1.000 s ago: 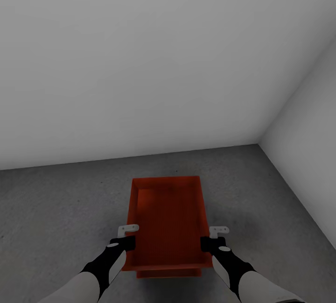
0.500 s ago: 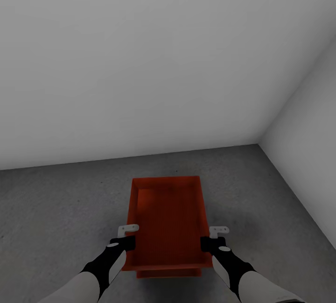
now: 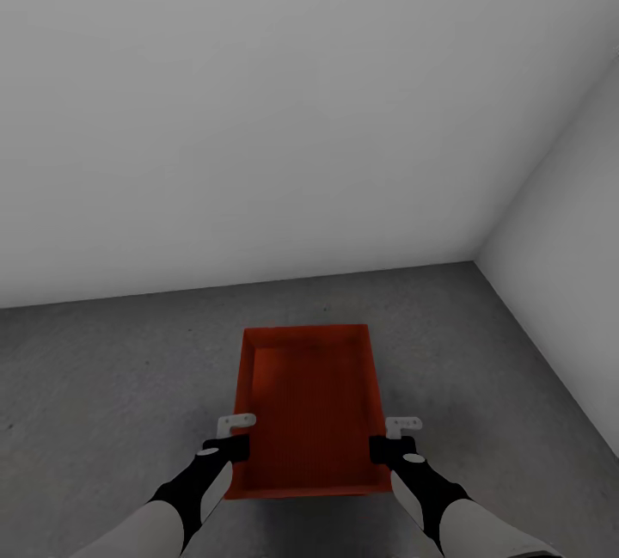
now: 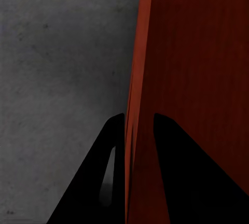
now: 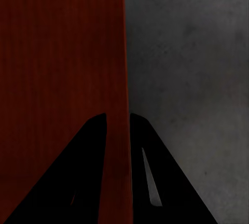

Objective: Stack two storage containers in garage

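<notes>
The left gripper [image 3: 230,448] is seen clamped on the left wall of the orange-red bin [image 3: 309,403], which is held level over the dark grey floor [image 3: 103,386] near the white walls [image 3: 258,111], and the right gripper [image 3: 389,450] is clamped on its right wall.

Place: the garage, a bare corner
Walls: plain white walls [image 3: 258,111]
Ground: rough, mottled dark grey floor [image 3: 103,369]
</notes>
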